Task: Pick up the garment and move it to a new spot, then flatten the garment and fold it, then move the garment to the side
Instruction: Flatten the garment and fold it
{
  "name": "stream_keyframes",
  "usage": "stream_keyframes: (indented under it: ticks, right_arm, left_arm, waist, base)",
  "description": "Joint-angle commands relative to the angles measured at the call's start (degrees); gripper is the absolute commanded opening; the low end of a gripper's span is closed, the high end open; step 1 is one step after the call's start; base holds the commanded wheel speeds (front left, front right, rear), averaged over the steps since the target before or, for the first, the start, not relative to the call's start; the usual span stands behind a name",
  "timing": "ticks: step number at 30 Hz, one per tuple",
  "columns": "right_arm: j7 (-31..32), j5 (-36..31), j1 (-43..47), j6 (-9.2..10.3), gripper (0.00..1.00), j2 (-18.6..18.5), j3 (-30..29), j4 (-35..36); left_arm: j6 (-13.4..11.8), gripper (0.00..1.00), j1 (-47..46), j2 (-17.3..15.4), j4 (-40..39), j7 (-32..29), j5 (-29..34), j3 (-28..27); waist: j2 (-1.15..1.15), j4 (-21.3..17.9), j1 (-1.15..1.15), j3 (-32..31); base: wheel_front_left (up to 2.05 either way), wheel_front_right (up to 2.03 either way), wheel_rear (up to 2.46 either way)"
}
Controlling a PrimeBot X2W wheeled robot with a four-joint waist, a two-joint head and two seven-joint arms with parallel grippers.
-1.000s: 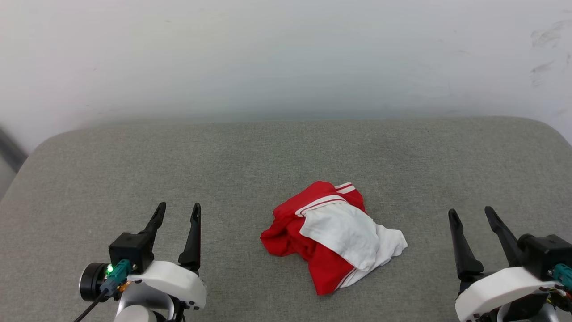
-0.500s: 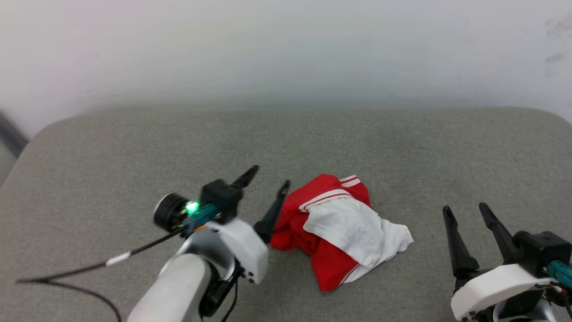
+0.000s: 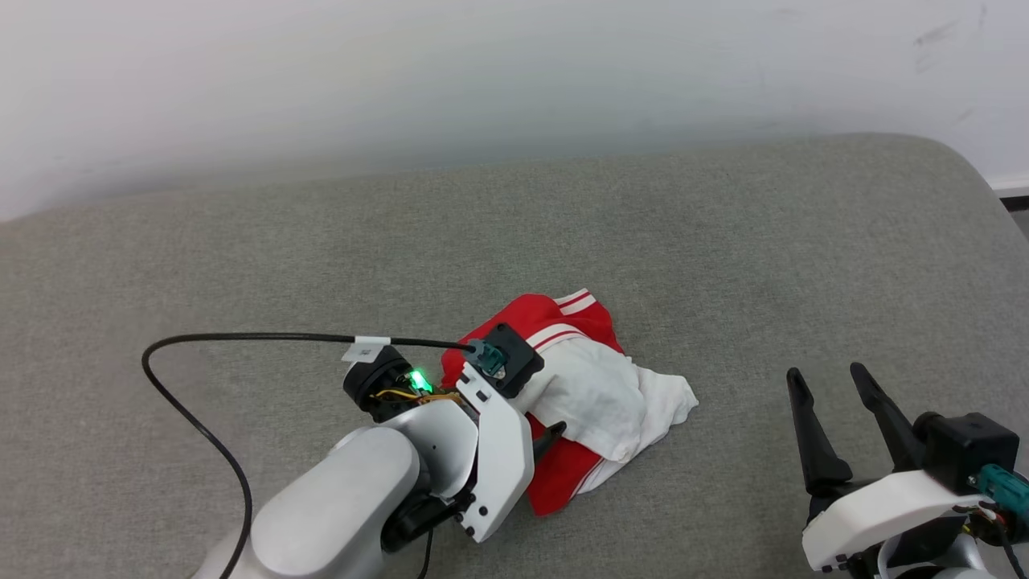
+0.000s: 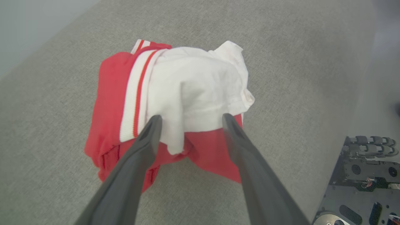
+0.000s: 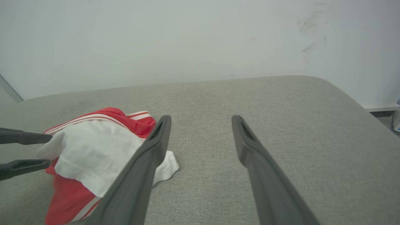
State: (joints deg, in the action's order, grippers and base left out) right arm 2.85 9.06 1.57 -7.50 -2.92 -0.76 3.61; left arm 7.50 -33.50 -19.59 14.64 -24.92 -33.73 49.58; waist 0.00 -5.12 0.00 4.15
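Red-and-white T-shirt [image 3: 595, 394] lies crumpled at the middle of the grey cushion [image 3: 723, 241], not yet lifted. Left gripper [image 4: 191, 117] gapes over it; right gripper [image 3: 826, 370] waits open near the cushion's front edge. Every step remains.

At 7 o'clock in the head view, the left arm has a smooth silver-grey forearm [image 3: 346, 515] capped by a white shell [image 3: 498, 458] dotted with small dark screw holes. It also carries a black camera block [image 3: 514, 366], a teal plug [image 3: 485, 358], a glowing green light [image 3: 417, 378] and a black cable [image 3: 241, 337] bearing a white tag [image 3: 366, 350]. At 4 o'clock, the right gripper [image 3: 826, 372] has two long, dark, tapering fingers rising from a white housing [image 3: 876, 515] topped by a black block [image 3: 969, 450] with a teal connector [image 3: 1001, 485]. The fingers of the left gripper [image 4: 191, 119] are the same matte dark grey.
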Motion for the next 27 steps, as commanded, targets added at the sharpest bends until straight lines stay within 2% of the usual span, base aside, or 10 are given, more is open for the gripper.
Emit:
stream_keyframes:
  ticks: [1, 3, 4, 5, 6, 13, 16, 21, 27]
  right_arm:
    - [-0.44, 0.52, -0.89, 0.02, 1.0, 0.05, 0.14, -0.28]
    - [-0.78, 0.64, -1.13, 0.02, 1.0, 0.05, 0.14, -0.76]
    - [-0.88, 0.68, -1.38, 0.02, 1.0, 0.05, 0.24, -0.96]
    - [-0.96, 0.75, -1.56, 0.02, 1.0, 0.05, 0.32, -1.1]
    - [-1.11, 0.86, -1.65, 0.02, 1.0, 0.05, 0.33, -1.28]
    - [-1.72, 0.82, -1.44, 0.02, 1.0, 0.05, -0.41, -2.17]
    - [-1.59, 0.81, -1.23, 0.02, 1.0, 0.05, -0.67, -2.13]
    - [-1.31, 0.65, -0.81, 0.02, 1.0, 0.05, -1.03, -1.74]
    - [-1.09, 0.4, -0.77, 0.02, 1.0, 0.05, -1.21, -1.16]
  left_arm:
    - [-0.07, 1.0, -1.33, -0.65, -0.09, -1.17, -0.84, 0.95]
    - [-0.05, 1.0, -2.27, -1.42, 0.17, -3.14, -2.32, 2.43]
    - [-0.05, 0.42, -2.77, -1.71, 0.22, -3.64, -2.82, 2.83]
    - [-0.05, 0.03, -3.31, -1.93, 0.36, -3.79, -3.2, 3.05]
    - [-0.05, 0.0, -3.68, -2.2, 0.6, -3.94, -3.36, 3.23]
    - [-0.6, 0.0, -5.19, -2.5, 0.92, -0.2, -2.85, 2.19]
    - [-2.22, 0.0, -5.16, -2.95, 0.22, 2.96, -3.12, -0.05]
    - [-7.05, 0.0, -1.9, -5.32, -2.54, 8.46, -4.47, -5.44]
    - [-15.41, 0.0, 8.61, -10.61, -6.74, 12.85, -9.16, -13.31]
  waist:
    - [0.0, -0.85, 0.0, 0.74]
    - [0.0, -1.26, 0.0, 1.04]
    - [0.0, -1.44, 0.0, 1.19]
    - [0.0, -1.59, 0.0, 1.27]
    - [0.0, -1.7, 0.0, 1.33]
    - [0.0, -0.97, 0.0, 1.12]
    - [0.0, 0.25, 0.0, 0.76]
    - [0.0, 2.77, 0.0, 0.3]
    - [0.0, 5.19, 0.0, 0.43]
  base:
    - [0.0, 0.0, 0.0]
    - [0.0, 0.0, 0.0]
    - [0.0, 0.0, 0.0]
    - [0.0, 0.0, 0.0]
    - [0.0, 0.0, 0.0]
    - [0.0, 0.0, 0.0]
    - [0.0, 0.0, 0.0]
    - [0.0, 0.0, 0.0]
    - [0.0, 0.0, 0.0]
